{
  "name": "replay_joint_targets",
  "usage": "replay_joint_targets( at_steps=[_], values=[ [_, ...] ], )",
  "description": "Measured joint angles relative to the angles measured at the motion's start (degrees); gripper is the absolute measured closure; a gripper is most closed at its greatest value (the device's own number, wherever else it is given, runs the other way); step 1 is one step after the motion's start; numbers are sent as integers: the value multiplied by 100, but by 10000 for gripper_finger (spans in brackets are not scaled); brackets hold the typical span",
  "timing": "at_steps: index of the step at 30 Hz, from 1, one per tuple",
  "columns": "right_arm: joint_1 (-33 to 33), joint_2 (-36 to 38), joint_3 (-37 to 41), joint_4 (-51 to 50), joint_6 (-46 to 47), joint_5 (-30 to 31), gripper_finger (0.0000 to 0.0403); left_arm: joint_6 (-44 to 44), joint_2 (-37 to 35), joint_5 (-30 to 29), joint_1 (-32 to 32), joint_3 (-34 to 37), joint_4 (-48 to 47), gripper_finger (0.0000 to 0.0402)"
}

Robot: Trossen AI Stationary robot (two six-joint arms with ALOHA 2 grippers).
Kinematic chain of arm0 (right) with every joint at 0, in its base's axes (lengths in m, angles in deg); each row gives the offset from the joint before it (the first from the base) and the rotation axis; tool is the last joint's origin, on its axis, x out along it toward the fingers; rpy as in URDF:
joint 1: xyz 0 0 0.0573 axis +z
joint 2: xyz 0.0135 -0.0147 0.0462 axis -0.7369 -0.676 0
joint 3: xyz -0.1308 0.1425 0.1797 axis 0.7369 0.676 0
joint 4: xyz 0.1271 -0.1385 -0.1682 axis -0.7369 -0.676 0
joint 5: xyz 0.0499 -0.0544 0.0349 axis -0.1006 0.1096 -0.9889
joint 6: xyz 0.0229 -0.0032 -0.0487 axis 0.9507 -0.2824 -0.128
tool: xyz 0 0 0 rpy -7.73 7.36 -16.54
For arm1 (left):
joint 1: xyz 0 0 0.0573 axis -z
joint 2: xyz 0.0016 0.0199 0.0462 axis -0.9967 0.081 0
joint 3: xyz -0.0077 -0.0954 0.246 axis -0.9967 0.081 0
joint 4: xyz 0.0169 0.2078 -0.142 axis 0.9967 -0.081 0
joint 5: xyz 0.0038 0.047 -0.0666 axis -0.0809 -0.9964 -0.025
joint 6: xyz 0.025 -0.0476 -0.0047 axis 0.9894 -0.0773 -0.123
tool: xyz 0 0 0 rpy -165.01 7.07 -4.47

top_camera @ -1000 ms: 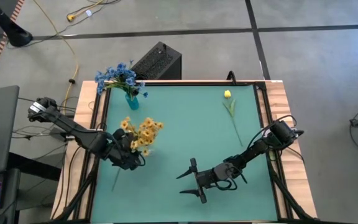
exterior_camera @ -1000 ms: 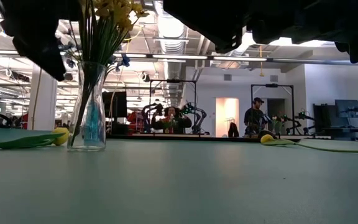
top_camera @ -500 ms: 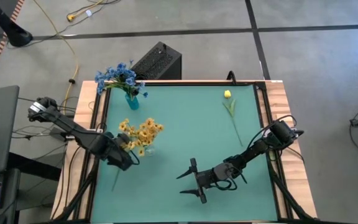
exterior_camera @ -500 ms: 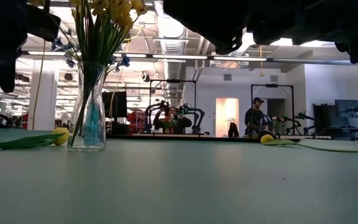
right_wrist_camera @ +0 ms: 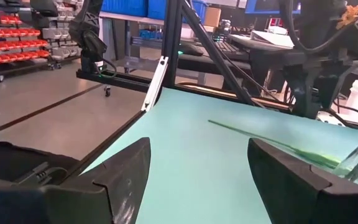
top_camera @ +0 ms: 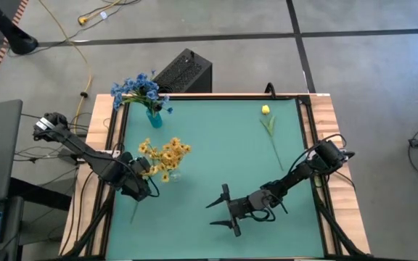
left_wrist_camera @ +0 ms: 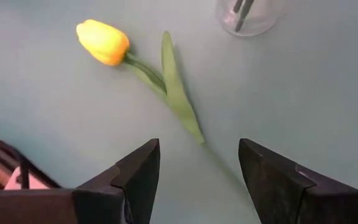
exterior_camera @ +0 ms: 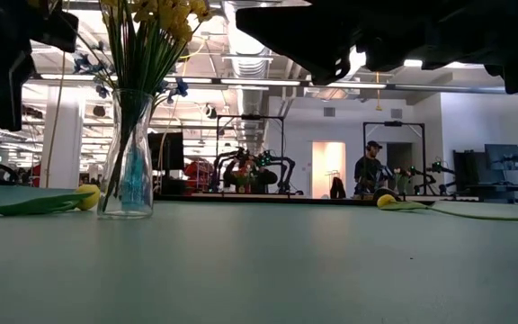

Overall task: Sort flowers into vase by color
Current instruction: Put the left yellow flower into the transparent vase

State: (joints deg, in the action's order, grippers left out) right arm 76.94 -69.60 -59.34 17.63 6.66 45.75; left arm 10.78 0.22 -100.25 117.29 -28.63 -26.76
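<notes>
A clear glass vase (top_camera: pixel 171 171) holds yellow sprays (top_camera: pixel 165 155); in the low view the glass vase (exterior_camera: pixel 126 153) stands upright. A blue vase (top_camera: pixel 153 118) near the far left corner holds blue sprays (top_camera: pixel 140 88). One yellow bud stem (left_wrist_camera: pixel 102 42) lies flat beside the glass vase, its stalk (top_camera: pixel 134 210) running toward the near edge. My left gripper (left_wrist_camera: pixel 197 168) is open above that stalk and leaf (left_wrist_camera: pixel 180 99), touching nothing. A second yellow bud stem (top_camera: pixel 265 110) lies far right. My right gripper (top_camera: pixel 227 210) waits open, low over the table's near middle.
A black box (top_camera: pixel 183 72) sits on the floor past the table's far edge. Black rails (top_camera: pixel 305 138) frame the green mat. Bare mat lies between the glass vase and the right stem. A person (exterior_camera: pixel 367 166) stands far off in the room.
My left gripper has drawn back from beside the glass vase toward the table's left edge, coming over the lying bud stem. The vases, flowers and right arm have kept still.
</notes>
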Motion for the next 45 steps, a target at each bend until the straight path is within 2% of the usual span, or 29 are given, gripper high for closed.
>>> replay_joint_targets(
  at_steps=[4, 8, 11, 24, 28, 30, 33, 39, 45],
  values=[
    [0, 0, 0, 2, 2, 0, 107, -91, 2, -46, 12, 324, 428, 196],
    [0, 0, 0, 0, 0, 0, 107, -256, 4, 363, 12, 926, 1109, 196],
    [0, 0, 0, 1, 0, 0, 107, -401, 4, 445, 12, 1252, 1264, 196],
    [-37, 0, 0, -87, 96, -2, 107, -608, -12, 524, 7, 2230, 2601, 196],
    [-46, 0, 0, -101, 96, -2, 107, -604, -15, 631, 7, 2319, 2680, 199],
    [-71, 0, 0, -100, 97, -2, 107, -552, -24, 680, 5, 2322, 2678, 214],
    [-83, 0, 0, -115, 99, -2, 107, -467, -22, 680, 5, 2325, 2687, 257],
    [-85, 0, 0, -132, 147, -2, 107, -490, -7, 610, 5, 2231, 2626, 383],
    [-135, 0, 0, -127, 396, -4, 107, -525, 11, 125, 5, 1733, 1947, 393]
  ],
)
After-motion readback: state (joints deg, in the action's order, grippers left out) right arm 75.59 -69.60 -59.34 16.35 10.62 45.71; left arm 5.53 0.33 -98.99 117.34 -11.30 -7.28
